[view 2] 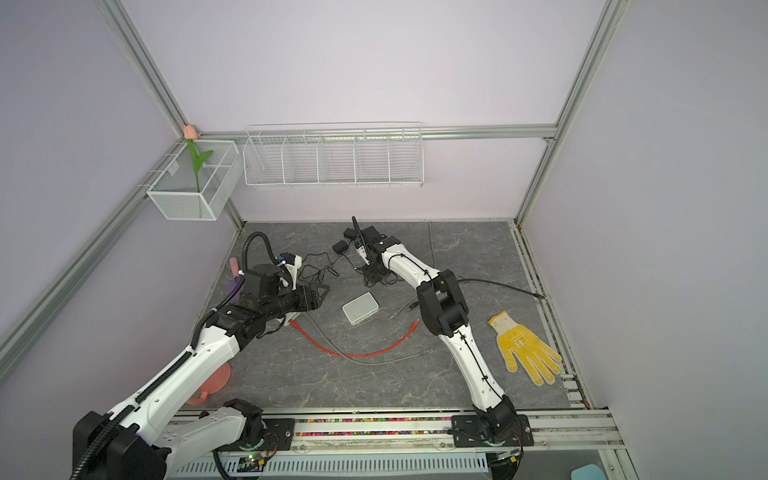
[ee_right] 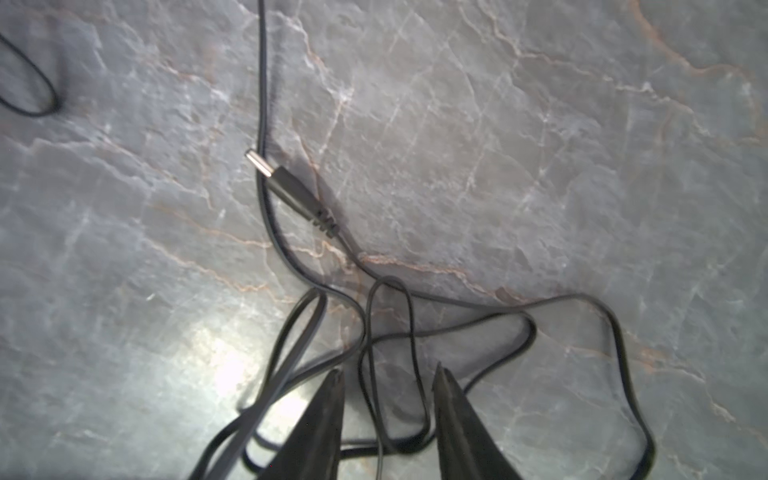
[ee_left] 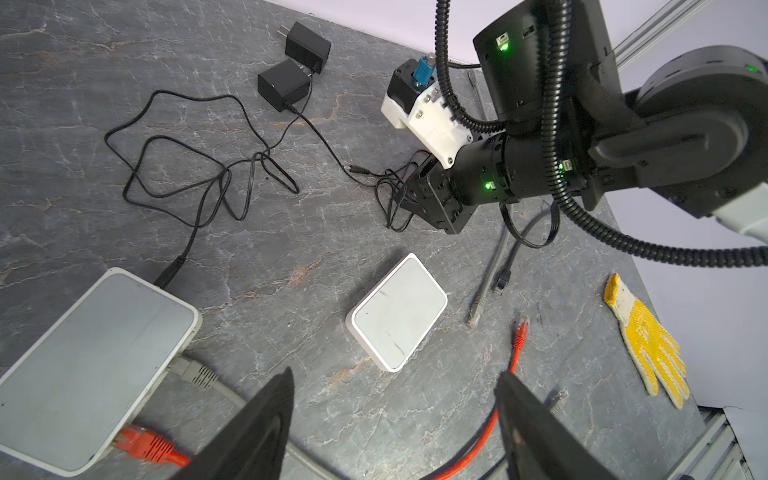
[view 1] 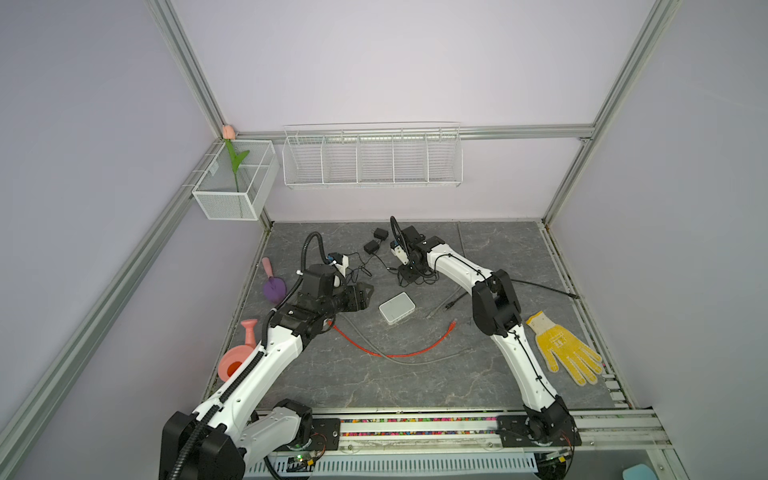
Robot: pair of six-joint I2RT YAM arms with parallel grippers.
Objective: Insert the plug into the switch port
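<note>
The plug is a small metal-tipped barrel on a thin black cable, lying on the grey stone table. My right gripper hovers just short of it. Its jaws stand a little apart over loops of that cable and clamp nothing. The same gripper shows in both top views, at the back of the table. A small white switch lies flat mid-table. My left gripper is open and empty just left of it. A larger white switch under the left arm has grey, red and black cables plugged in.
Two black power adapters lie at the back. A red network cable and a grey one curve across the front. A yellow glove lies at the right, a purple scoop and a pink watering can at the left.
</note>
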